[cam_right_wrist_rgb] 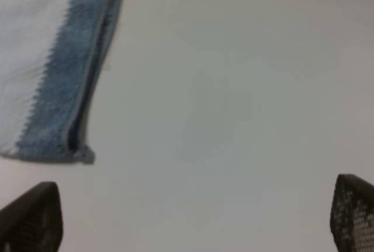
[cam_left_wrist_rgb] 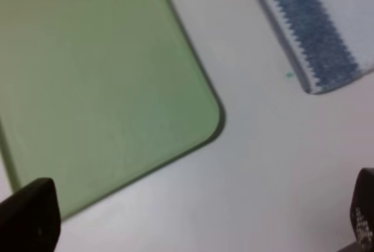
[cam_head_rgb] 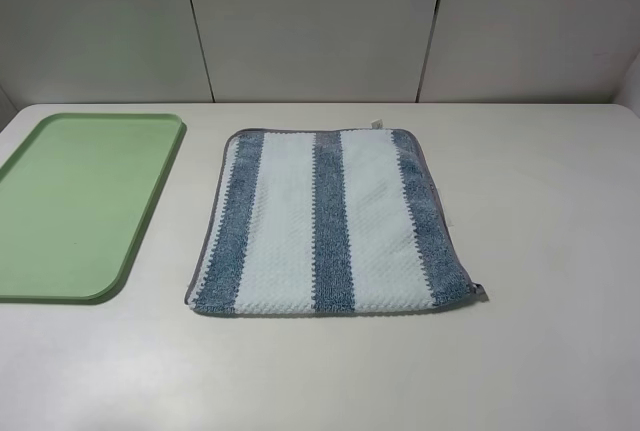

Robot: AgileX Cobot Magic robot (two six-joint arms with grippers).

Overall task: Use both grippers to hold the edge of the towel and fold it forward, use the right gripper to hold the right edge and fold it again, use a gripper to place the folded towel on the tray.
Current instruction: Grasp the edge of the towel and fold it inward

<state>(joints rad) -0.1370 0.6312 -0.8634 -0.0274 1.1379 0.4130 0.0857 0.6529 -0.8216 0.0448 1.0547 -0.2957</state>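
Note:
The towel (cam_head_rgb: 325, 223), striped pale blue and dark blue with a grey hem, lies flat in the middle of the white table. Its right edge (cam_right_wrist_rgb: 87, 82) shows two layers. The light-green tray (cam_head_rgb: 75, 201) lies to its left with nothing on it. Neither arm appears in the exterior high view. The left gripper (cam_left_wrist_rgb: 196, 223) hangs open above the table near the tray's near right corner (cam_left_wrist_rgb: 204, 117), with the towel's near left corner (cam_left_wrist_rgb: 327, 71) beyond. The right gripper (cam_right_wrist_rgb: 193, 217) is open over bare table, just right of the towel's near right corner.
White table (cam_head_rgb: 540, 351) with a grey panelled wall (cam_head_rgb: 310, 21) behind it. Bare tabletop lies to the right of the towel and along the front edge.

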